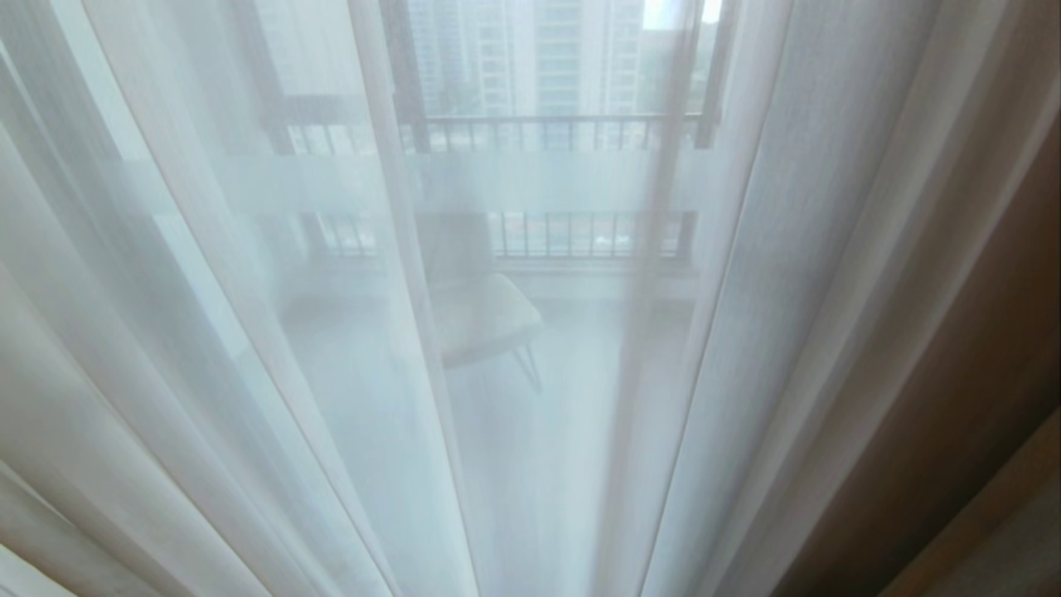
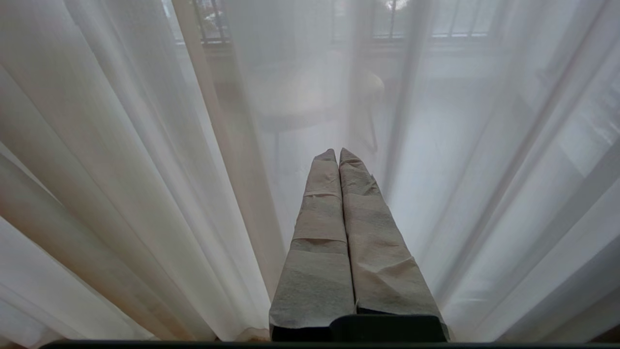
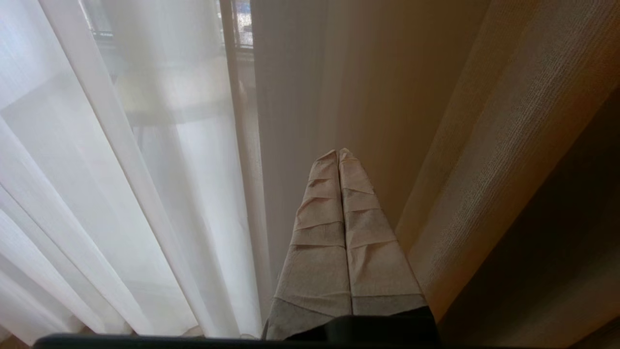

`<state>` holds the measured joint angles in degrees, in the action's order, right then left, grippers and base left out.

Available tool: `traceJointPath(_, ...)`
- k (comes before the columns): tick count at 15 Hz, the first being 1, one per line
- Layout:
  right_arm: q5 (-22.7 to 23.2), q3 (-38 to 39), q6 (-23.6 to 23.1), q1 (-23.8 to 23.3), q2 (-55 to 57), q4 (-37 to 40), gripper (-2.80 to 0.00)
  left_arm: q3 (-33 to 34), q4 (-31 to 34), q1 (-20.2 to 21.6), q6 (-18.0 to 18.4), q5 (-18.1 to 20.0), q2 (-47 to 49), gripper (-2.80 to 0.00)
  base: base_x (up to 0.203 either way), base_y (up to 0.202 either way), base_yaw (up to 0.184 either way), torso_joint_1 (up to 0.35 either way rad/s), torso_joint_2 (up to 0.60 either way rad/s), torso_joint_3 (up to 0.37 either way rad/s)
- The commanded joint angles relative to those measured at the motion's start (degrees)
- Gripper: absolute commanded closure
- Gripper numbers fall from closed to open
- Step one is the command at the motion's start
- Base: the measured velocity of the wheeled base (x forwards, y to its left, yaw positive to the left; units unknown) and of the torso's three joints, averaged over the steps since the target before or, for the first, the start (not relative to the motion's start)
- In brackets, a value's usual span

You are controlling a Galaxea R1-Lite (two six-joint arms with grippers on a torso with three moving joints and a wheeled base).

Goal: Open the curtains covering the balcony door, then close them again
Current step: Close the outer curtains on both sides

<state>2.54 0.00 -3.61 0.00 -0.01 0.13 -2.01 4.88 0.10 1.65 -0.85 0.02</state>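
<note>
Left gripper [image 2: 338, 154]: 2 tape-wrapped fingers [image 2: 319, 232] pressed together, closed on nothing, tips aimed at the sheers [image 2: 145, 160] and not seen touching them. Right gripper [image 3: 338, 152]: same state, fingers [image 3: 368, 242] together, nothing held, aimed at the line where the sheer meets the thick drape [image 3: 484, 145]. Neither gripper is seen in the head view.

The head view is filled by the sheers, drawn shut and hanging in pleats across the whole width. The thick beige-brown drape is bunched at the right edge only, so the glass is covered by the white layer alone.

The door [image 1: 398, 91] is seen through the fabric: dark upright frames and 1 frosted horizontal band across the glass. Past it, 1 pale chair [image 1: 485, 319] is made out on the balcony floor, then a dark barred railing [image 1: 547, 133], then high-rise blocks [image 1: 530, 50] farthest off.
</note>
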Motion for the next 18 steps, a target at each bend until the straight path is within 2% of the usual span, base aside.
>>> traceJointPath(1,0.10,0.00,0.18,0.00,0.01,0.04,0.00,-0.01,0.04,-0.01,0.02,-0.03,-0.02,0.00,0.000,0.000,0.000,0.000,0.00,0.000)
traceJointPath(7,0.15,-0.46,-1.60,-0.09,0.10,-0.72,0.00,-0.01,0.04,-0.01,0.02,-0.11,-0.02,0.00,0.000,0.000,0.000,0.000,0.00,0.000)
traceJointPath(13,1.06,-10.65,-1.65,-0.29,8.03,-3.10,0.00,-0.01,0.04,-0.01,0.02,-0.07,-0.02,0.00,0.000,0.000,0.000,0.000,0.00,0.000)
traceJointPath(14,0.00,-13.19,-1.79,-0.47,9.52,-3.12,0.00,-0.01,0.04,-0.01,0.02,-0.11,-0.02,0.00,0.000,0.000,0.000,0.000,0.00,0.000)
traceJointPath(16,-5.73,-16.97,-3.29,-1.74,13.86,-3.33,0.00,-0.01,0.04,0.00,0.02,-0.11,-0.02,0.00,0.000,0.000,0.000,0.000,0.00,0.000)
traceJointPath(17,-7.49,-18.40,-3.52,-3.84,16.17,-3.39,0.00,-0.01,0.04,0.08,0.02,-0.05,-0.02,0.00,0.000,0.000,0.000,0.000,0.00,0.000)
traceJointPath(18,-8.14,-19.66,-3.49,-8.09,18.18,-3.34,0.00,-0.01,0.04,-0.01,0.02,-0.11,-0.02,0.00,0.000,0.000,0.000,0.000,0.00,0.000)
